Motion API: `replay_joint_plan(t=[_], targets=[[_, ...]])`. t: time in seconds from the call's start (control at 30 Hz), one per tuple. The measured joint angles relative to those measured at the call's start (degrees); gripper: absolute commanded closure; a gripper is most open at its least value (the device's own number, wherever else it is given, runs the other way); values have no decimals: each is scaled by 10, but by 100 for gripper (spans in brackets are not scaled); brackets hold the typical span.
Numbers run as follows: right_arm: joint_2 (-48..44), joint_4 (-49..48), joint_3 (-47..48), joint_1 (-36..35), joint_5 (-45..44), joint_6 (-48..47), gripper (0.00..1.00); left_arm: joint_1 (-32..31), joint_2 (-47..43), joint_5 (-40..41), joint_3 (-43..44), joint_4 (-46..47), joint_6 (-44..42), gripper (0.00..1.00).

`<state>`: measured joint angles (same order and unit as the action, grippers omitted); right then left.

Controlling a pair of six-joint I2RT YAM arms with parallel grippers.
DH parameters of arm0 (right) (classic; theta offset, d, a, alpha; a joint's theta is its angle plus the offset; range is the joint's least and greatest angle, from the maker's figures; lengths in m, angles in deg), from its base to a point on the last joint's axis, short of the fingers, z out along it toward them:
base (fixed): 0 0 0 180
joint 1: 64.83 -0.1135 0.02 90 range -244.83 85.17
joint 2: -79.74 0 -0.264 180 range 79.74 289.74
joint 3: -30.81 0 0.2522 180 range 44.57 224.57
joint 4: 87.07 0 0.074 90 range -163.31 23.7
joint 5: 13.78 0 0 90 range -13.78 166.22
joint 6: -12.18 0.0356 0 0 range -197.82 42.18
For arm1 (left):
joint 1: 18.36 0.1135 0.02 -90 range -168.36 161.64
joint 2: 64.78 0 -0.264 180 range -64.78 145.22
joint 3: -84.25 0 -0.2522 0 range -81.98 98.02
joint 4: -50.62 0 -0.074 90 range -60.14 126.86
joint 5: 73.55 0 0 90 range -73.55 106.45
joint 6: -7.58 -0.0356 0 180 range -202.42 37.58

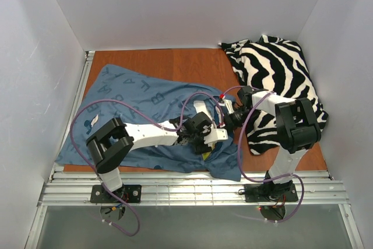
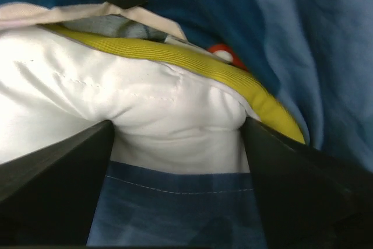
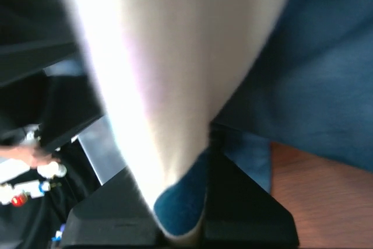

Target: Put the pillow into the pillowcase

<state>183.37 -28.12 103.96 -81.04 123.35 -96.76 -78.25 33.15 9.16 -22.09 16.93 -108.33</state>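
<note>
Left wrist view is showing the left gripper (image 2: 176, 125) pinching, seemingly, the white pillow, with the blue pillowcase (image 2: 326, 56) just below.

A blue pillowcase (image 1: 134, 97) printed with dark blue letters lies spread and rumpled over the left half of the wooden desk (image 1: 175, 59), its near edge hanging towards the metal rails (image 1: 192, 189). A black-and-white zebra-striped cloth (image 1: 280, 74) is heaped in the far right corner, well up against the white walls (image 1: 186, 4). The left arm reaches rightward across the pillowcase, and its left end effector (image 1: 203, 139) sits low on the blue fabric near the right edge. The right arm bends leftward over the zebra cloth, bringing the right end effector (image 1: 223, 118) just beside the left one. Purple cables (image 1: 78, 126) loop along both arms.
</note>
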Motion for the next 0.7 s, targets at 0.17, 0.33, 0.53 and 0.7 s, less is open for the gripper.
replay_joint_plan(t=[0.17,0.33,0.53,0.7], targets=[[-30,42,-1,1,35,-44,99,17,33,48,18,20,40,100],[-40,68,11,2,83,-94,99,114,36,-29,52,6,131,100],[-19,160,87,4,208,-212,99,216,37,-98,63,1,223,100],[-12,218,177,-4,291,-226,99,206,60,-110,68,24,305,100]])
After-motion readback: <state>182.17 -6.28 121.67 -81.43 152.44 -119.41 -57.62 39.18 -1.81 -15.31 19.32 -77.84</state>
